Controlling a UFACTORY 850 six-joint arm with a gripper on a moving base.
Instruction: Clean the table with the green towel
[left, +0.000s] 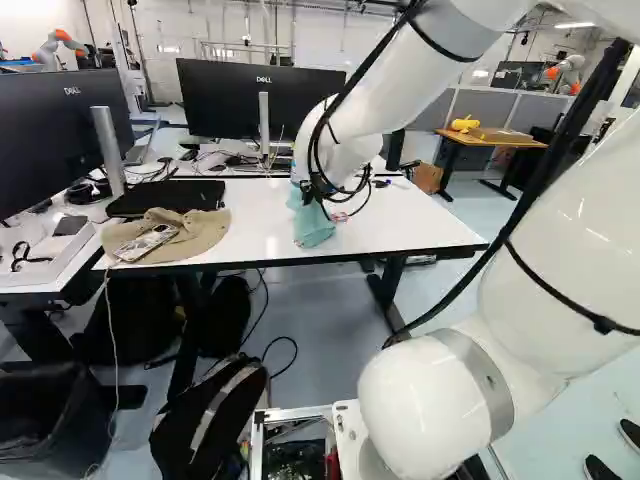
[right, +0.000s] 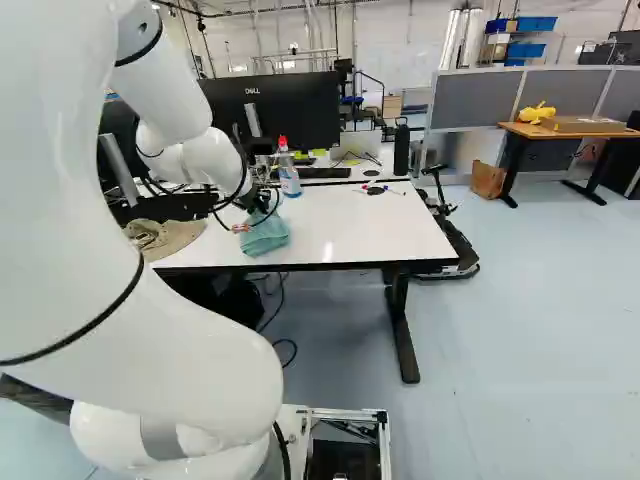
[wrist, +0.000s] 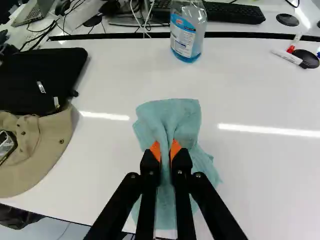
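My gripper (left: 316, 188) reaches down over the white table (left: 400, 225) at the middle of the left base view, its fingertips hidden there. In the wrist view the gripper (wrist: 166, 152) is shut on the green towel (wrist: 172, 115), with a fold of cloth pinched between its orange pads. The towel spreads over the tabletop ahead of the fingers, to one side and back beneath them. Seen in the right base view, the crumpled towel (right: 266, 236) lies near the table's front edge.
A spray bottle (wrist: 188, 30) of blue liquid stands ahead of the towel, by the table's back edge. A tan hat (left: 172, 236) and a black case (left: 166, 197) lie on one side; a marker (wrist: 289, 57) lies on the other. Monitors (left: 250, 100) stand behind.
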